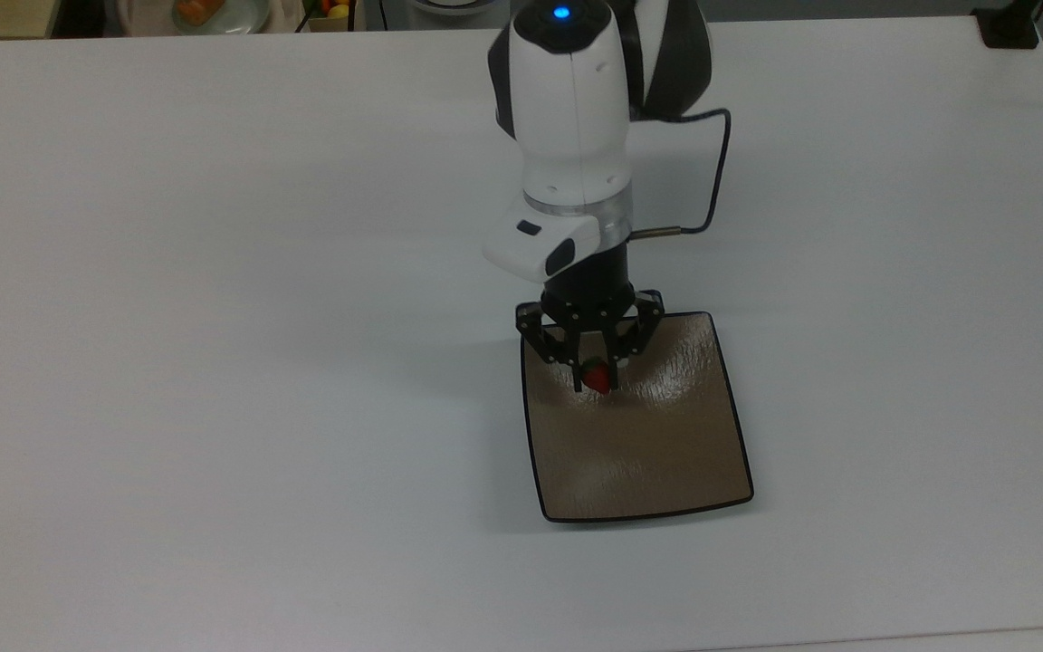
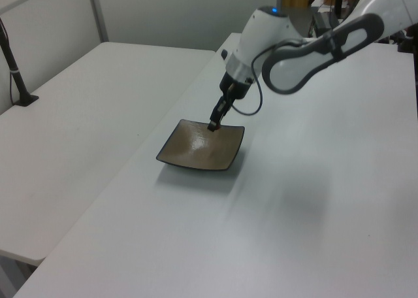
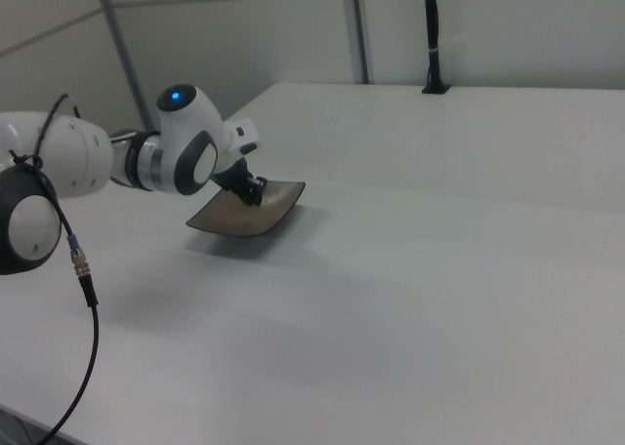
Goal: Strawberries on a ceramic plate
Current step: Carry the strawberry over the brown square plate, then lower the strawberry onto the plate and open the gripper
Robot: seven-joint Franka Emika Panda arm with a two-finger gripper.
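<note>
White table (image 1: 214,362), top view: near edge at the bottom, far edge at the top. Nearest thing is the ceramic plate (image 1: 657,462) (image 2: 196,151) (image 3: 225,221), square, glossy tan-brown, thin black rim, lying flat right of centre in the top view. Above the plate's far-left part hangs the gripper (image 1: 596,376) (image 2: 213,123) (image 3: 252,197), black fingers pinched onto the strawberry (image 1: 597,378), red with a dark green cap, tip pointing down. The berry is held clear of the plate surface; in the left view the fingertips sit just at the plate's far rim. Behind it, the white arm (image 1: 571,118) (image 2: 307,43) (image 3: 117,162) reaches in from the far side, blue light on top, black cable (image 1: 712,172) looping off on the top view's right. Beyond the far edge, top view's upper left, a round pale plate (image 1: 214,14) with orange food.
</note>
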